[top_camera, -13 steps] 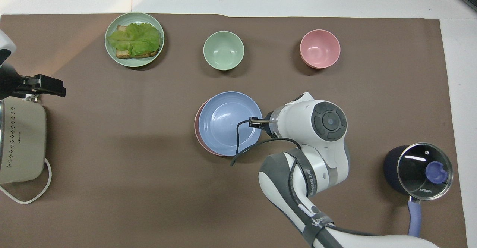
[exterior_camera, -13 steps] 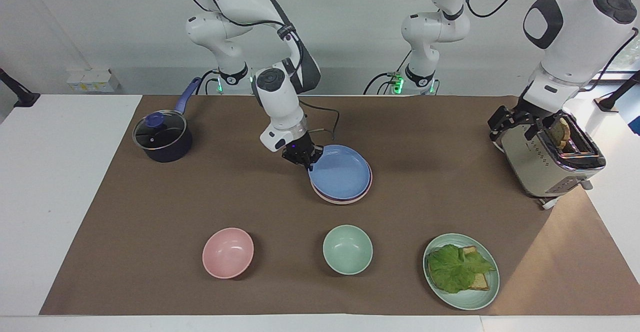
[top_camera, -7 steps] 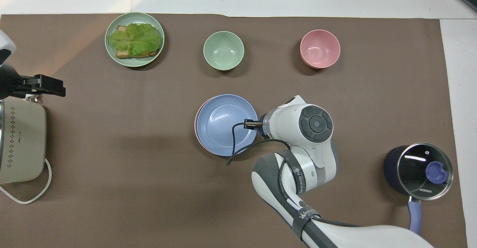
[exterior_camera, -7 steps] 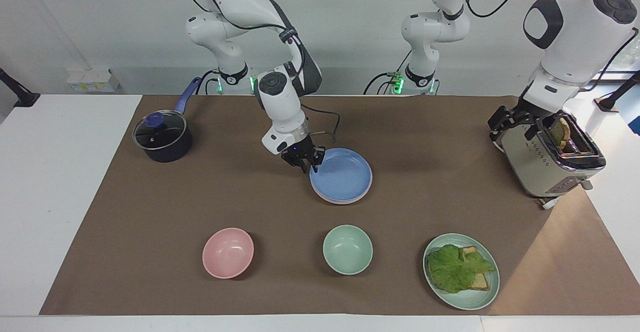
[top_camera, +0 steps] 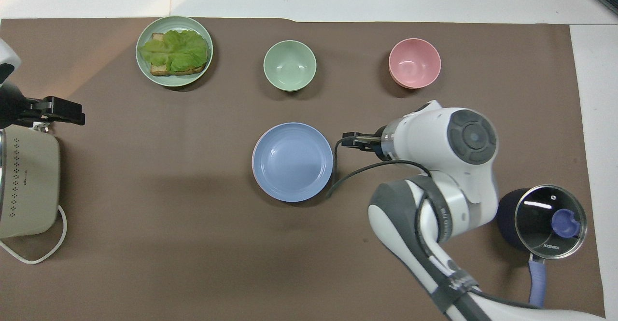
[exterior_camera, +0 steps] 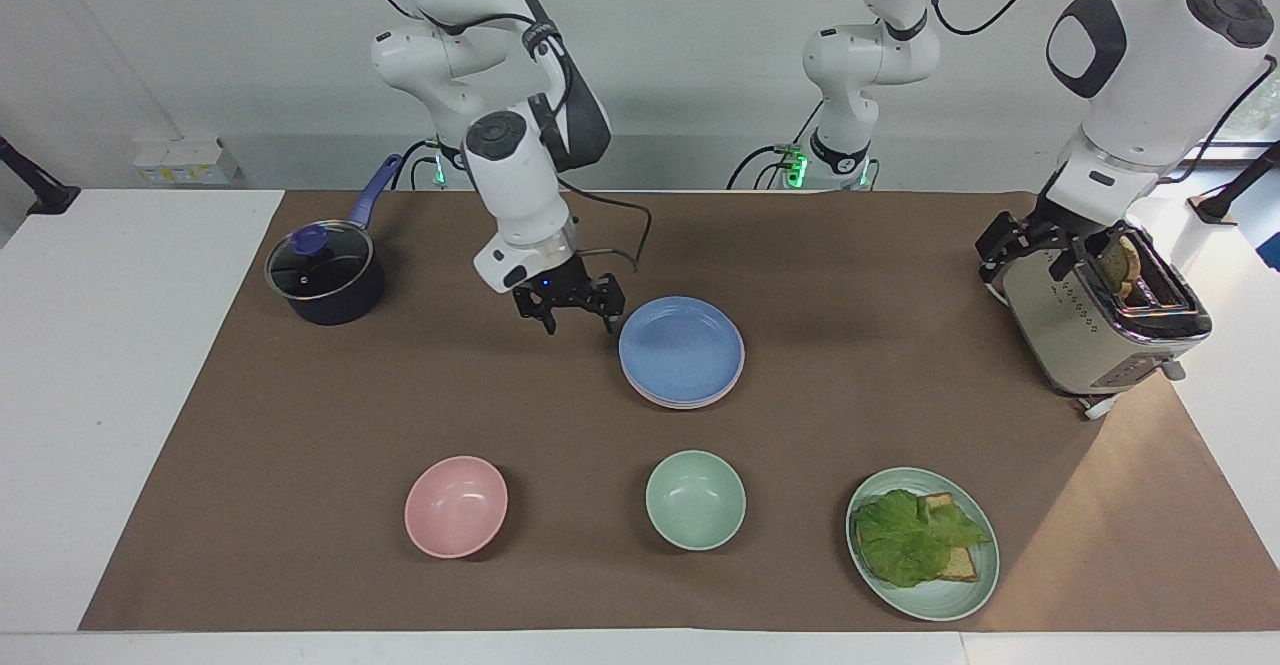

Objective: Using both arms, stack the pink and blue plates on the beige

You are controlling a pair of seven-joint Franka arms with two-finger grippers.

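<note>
The blue plate (exterior_camera: 681,348) (top_camera: 293,161) lies flat on top of a stack in the middle of the brown mat. Beneath it only a thin rim of the pink plate (exterior_camera: 684,403) (top_camera: 254,153) shows. The beige plate is hidden under those two. My right gripper (exterior_camera: 580,325) (top_camera: 353,139) hangs open and empty just above the mat, beside the stack toward the right arm's end, clear of the blue rim. My left gripper (exterior_camera: 1030,250) (top_camera: 55,111) waits open over the toaster, holding nothing.
A toaster (exterior_camera: 1090,335) (top_camera: 26,181) with bread stands at the left arm's end. A lidded dark pot (exterior_camera: 325,275) (top_camera: 545,219) is at the right arm's end. Farther out are a pink bowl (exterior_camera: 456,505) (top_camera: 414,62), a mint bowl (exterior_camera: 695,498) (top_camera: 289,65) and a mint plate (exterior_camera: 935,607) (top_camera: 175,20) with lettuce and bread.
My right gripper opened and let go of the blue plate, which settled flat on the stack. It then drew back toward the right arm's end. The left arm stayed still.
</note>
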